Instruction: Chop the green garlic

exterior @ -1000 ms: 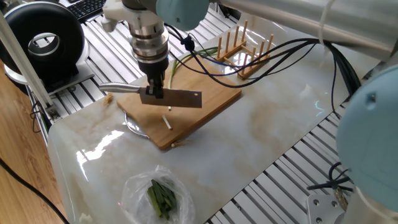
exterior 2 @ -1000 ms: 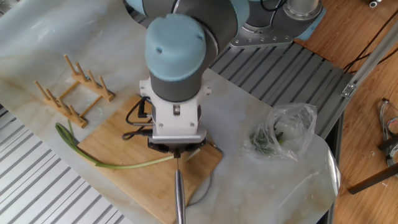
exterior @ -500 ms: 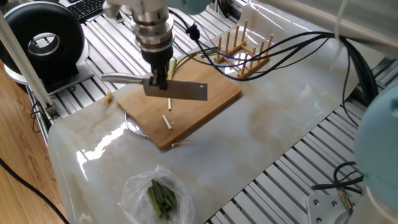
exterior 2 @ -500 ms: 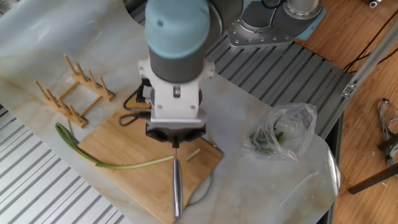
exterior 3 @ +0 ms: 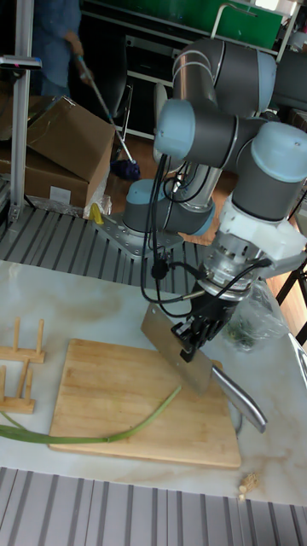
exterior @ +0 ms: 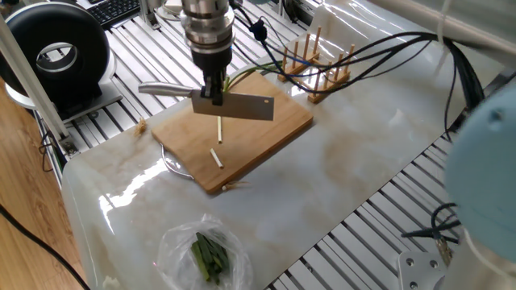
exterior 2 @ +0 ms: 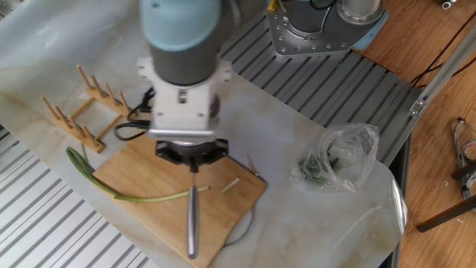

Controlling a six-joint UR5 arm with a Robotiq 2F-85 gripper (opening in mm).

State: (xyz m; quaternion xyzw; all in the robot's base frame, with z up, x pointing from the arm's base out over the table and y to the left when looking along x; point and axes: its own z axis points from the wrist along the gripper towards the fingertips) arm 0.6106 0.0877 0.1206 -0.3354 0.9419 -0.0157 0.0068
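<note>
Tall fixed view: two-finger gripper [exterior 3: 194, 334] pinching steel cleaver [exterior 3: 177, 348], raised | between cuts | next: chop down onto pale-to-green garlic stalk [exterior 3: 102, 432] near bamboo board's [exterior 3: 102, 384] front edge

green garlic [exterior 3: 94, 431]: leaf tip cut off at left edge | bagged leaf bundle [exterior 2: 327, 165]: blurred through plastic

Marble table [exterior: 347, 173]: board [exterior: 266, 137], rack [exterior: 318, 64], bag [exterior: 201, 250]

Behind the black gripper [exterior 3: 194, 334] sit a ribbed silver wrist, a white flange, grey links with pale-blue caps (black cables trailing alongside).
</note>
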